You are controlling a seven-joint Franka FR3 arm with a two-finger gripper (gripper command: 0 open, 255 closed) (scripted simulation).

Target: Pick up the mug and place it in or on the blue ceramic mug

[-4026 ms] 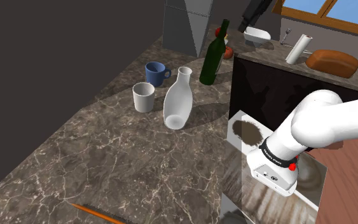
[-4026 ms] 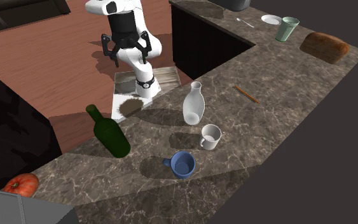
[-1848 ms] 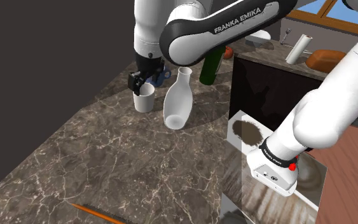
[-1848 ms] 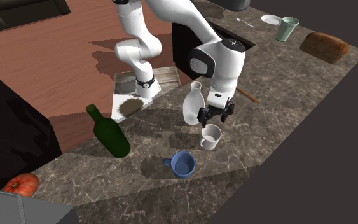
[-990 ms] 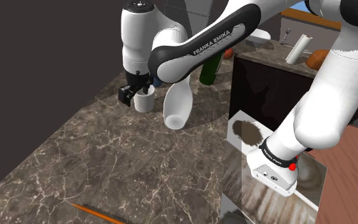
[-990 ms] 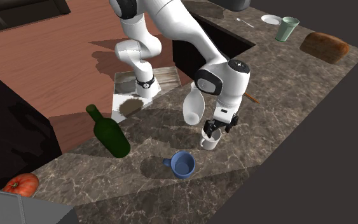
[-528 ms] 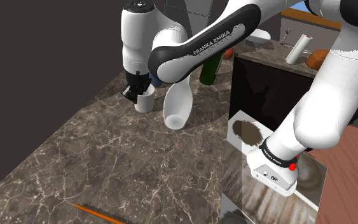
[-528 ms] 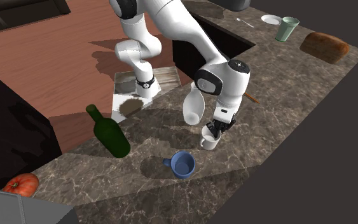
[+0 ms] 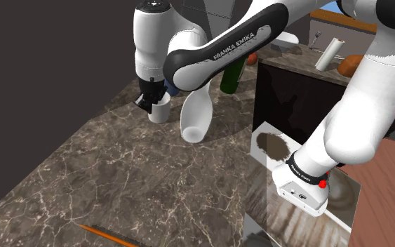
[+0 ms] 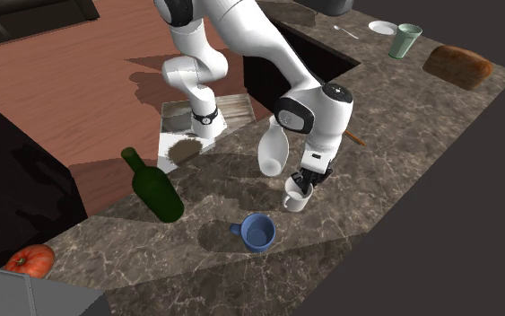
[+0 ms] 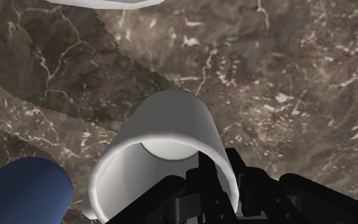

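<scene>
The white mug (image 10: 295, 198) stands upright on the dark marbled countertop (image 9: 118, 175), just beside the blue mug (image 10: 257, 232) and near the foot of the white vase (image 10: 274, 153). The black gripper (image 11: 217, 173) comes down on it from above with its fingers drawn close together over one side of the rim, one inside the cup and one outside, so the wall looks pinched between them. Judging by that, the grasp seems made, but the lift has not begun: the mug's base rests on the stone, and carrying it over and setting it into or onto the blue mug is all left to do. The white mug is a plain, smooth cylinder with a thin rim and a flat, pale bottom seen through its open mouth; its surface is drawn without gloss or pattern. The blue mug is rounder and wider at the mouth, with a loop handle. The vase swells into a teardrop under a narrow neck. The countertop is brown-grey with pale veins, and a green bottle (image 10: 156, 190) stands further off.
</scene>
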